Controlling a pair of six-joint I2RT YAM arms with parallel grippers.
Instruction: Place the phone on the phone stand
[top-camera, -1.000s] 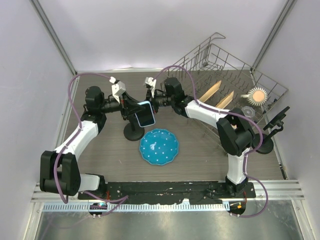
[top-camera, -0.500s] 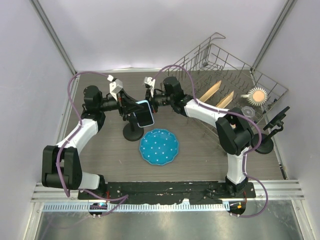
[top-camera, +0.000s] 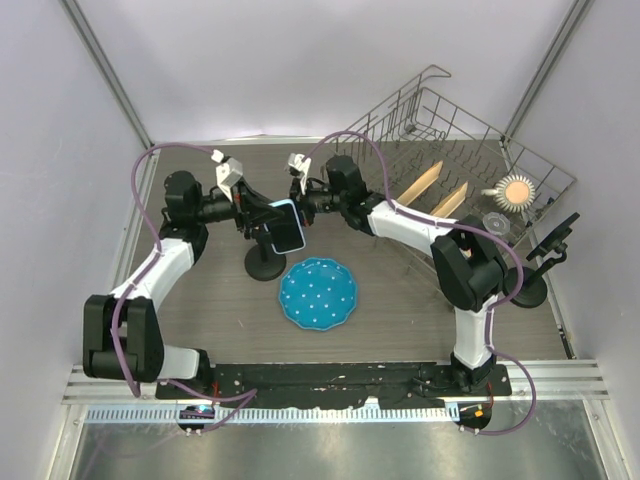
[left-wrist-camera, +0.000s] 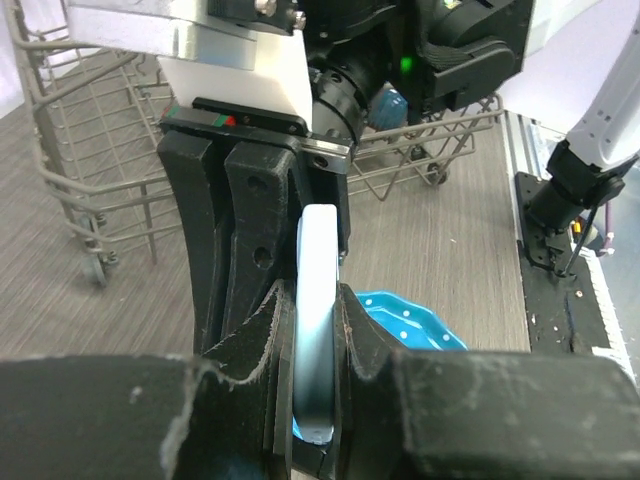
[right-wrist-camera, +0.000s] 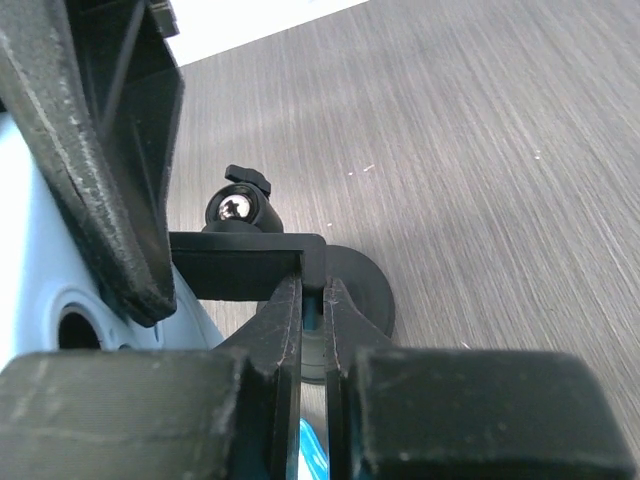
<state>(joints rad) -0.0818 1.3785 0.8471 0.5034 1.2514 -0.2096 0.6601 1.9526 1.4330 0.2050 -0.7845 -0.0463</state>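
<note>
Metal wire made up the dish rack (top-camera: 455, 125) at the far right of the table (top-camera: 400, 300). Two wooden utensils (top-camera: 422, 184) were leaned in it, and a round orange brush (top-camera: 517, 188) and a small clear item (top-camera: 497, 222) were set nearer its right end.

The phone (top-camera: 286, 226) was held in the air between the two arms, above the phone stand (top-camera: 265, 266) and not yet seated on it. A blue plate (top-camera: 317, 293) was just beside the stand's base.

The left tool (left-wrist-camera: 316, 300) was clamped on the phone's edge. The fingers of the right tool (right-wrist-camera: 313, 300) were drawn almost together on a thin black sliver. That sliver was probably part of the phone stand's holder, though the view was crowded.

Compared with a second earlier, the phone had been carried slightly left. The left arm's elbow had barely moved, and the plate and rack were left unmoved.
</note>
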